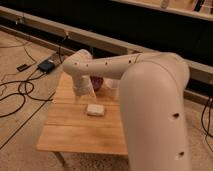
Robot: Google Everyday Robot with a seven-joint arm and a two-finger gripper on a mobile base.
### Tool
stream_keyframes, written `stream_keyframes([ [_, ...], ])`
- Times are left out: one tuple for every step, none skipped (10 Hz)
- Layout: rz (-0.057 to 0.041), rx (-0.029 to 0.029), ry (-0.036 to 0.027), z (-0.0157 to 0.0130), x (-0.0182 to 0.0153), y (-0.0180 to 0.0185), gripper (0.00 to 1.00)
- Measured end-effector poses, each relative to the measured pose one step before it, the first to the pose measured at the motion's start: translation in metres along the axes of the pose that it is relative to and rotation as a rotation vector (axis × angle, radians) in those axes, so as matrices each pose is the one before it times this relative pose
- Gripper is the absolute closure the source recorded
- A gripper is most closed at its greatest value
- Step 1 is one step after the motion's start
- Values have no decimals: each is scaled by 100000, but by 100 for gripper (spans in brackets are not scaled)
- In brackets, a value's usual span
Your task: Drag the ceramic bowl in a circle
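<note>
we see the gripper (85, 94) hovering beside the ceramic bowl (97, 82) at the far side of the desk (75, 135), likely placed to drag its rim; spread or pinching, we can't tell.

gripper (84, 94) well above the table (70, 135), pale smooth plastic look | ceramic bowl (96, 82) just beside it, glossy dark maroon | white block (95, 109) near it, matt | table: light wood, matt, planked | arm (150, 95): smooth off-white shell, faint sheen
</note>
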Motion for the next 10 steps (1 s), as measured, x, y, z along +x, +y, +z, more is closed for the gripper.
stream_keyframes([
  [-6287, 934, -2032, 1025, -2420, -474, 35],
  [-2520, 188, -553, 477, -783, -190, 35],
  [-8062, 909, -2159, 1368, -2485, -688, 35],
  [-3427, 517, -427, 588, -771, -319, 35],
  [-5705, 560, 335, 962, -935, -442, 35],
  [-5316, 877, 771, 858, -698, -556, 35],
  [-4270, 1083, 1054, 756, -534, -521, 35],
  [-3608, 1399, 877, 592, -621, -563, 35],
  [-3225, 1871, 1014, 553, -666, -652, 35],
  [-2068, 1587, 697, 332, -567, -555, 35],
])
